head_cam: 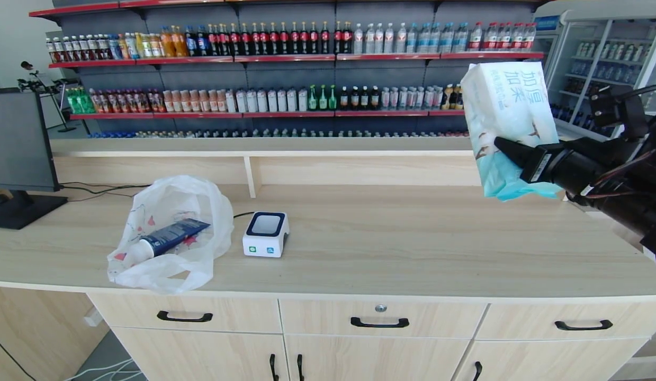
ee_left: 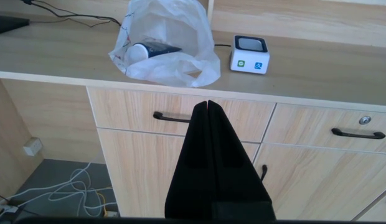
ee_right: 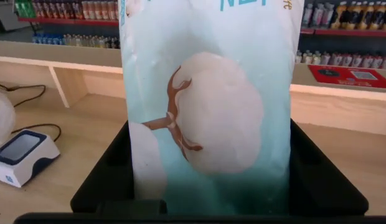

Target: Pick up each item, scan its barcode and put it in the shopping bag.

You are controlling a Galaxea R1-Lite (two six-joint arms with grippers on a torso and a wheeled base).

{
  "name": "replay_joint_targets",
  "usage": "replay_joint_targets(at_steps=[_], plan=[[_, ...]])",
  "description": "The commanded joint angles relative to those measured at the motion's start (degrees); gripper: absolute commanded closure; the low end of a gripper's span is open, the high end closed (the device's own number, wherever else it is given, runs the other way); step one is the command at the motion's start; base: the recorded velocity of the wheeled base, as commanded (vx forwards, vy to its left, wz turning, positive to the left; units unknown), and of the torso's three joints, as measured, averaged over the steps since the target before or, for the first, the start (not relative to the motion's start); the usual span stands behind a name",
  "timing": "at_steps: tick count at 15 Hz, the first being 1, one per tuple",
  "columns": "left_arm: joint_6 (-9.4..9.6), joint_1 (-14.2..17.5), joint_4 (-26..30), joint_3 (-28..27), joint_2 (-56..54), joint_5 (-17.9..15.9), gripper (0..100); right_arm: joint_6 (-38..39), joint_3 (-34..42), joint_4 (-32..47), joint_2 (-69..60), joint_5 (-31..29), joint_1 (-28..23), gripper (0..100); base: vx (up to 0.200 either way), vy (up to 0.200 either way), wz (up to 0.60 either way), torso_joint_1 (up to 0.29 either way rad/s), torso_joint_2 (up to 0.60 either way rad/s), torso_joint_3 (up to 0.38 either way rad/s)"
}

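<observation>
My right gripper (head_cam: 510,153) is shut on a pale blue and white pack of tissues (head_cam: 505,121), held upright in the air above the right end of the wooden counter (head_cam: 412,248). The same pack (ee_right: 205,106) stands between the black fingers (ee_right: 96,180) in the right wrist view. A white plastic shopping bag (head_cam: 171,233) lies open on the counter's left part, with a dark blue tube (head_cam: 171,236) inside. To the bag's right sits the white barcode scanner (head_cam: 266,234). My left gripper (ee_left: 207,118) is shut, empty, low in front of the drawers, apart from the bag (ee_left: 165,43).
A dark monitor (head_cam: 18,153) stands at the counter's far left, with cables behind it. A raised wooden ledge (head_cam: 264,153) with a divider runs along the counter's back. Shelves of bottles (head_cam: 285,69) fill the wall behind. Drawers with black handles (head_cam: 379,321) lie below.
</observation>
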Motion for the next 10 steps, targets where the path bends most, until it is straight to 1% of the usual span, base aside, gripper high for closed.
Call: replay_joint_targets(at_steps=[1,2,3,4,5,8,10], plan=[[-0.04,0.0,0.0,0.0,0.0,0.0,100,1.0,1.1,-0.2,0.5,-1.8,-3.1,100,0.000,0.000,0.00,0.000,0.00,0.000],[0.04,0.0,0.0,0.0,0.0,0.0,100,1.1,2.1,-0.3,0.9,-1.7,-5.2,100,0.000,0.000,0.00,0.000,0.00,0.000],[-0.04,0.0,0.0,0.0,0.0,0.0,100,1.1,2.2,-0.4,1.0,-1.7,-6.1,100,0.000,0.000,0.00,0.000,0.00,0.000],[-0.04,0.0,0.0,0.0,0.0,0.0,100,1.1,1.7,-0.3,1.0,-1.6,-8.3,100,0.000,0.000,0.00,0.000,0.00,0.000],[-0.04,0.0,0.0,0.0,0.0,0.0,100,1.1,0.9,-0.1,1.3,-1.3,-9.1,100,0.000,0.000,0.00,0.000,0.00,0.000],[-0.04,0.0,0.0,0.0,0.0,0.0,100,0.5,-0.3,-0.1,1.9,0.5,-8.9,100,0.000,0.000,0.00,0.000,0.00,0.000],[-0.04,0.0,0.0,0.0,0.0,0.0,100,-2.2,1.2,-1.2,1.1,6.3,-8.3,100,-0.200,0.000,0.00,0.002,0.00,0.000]])
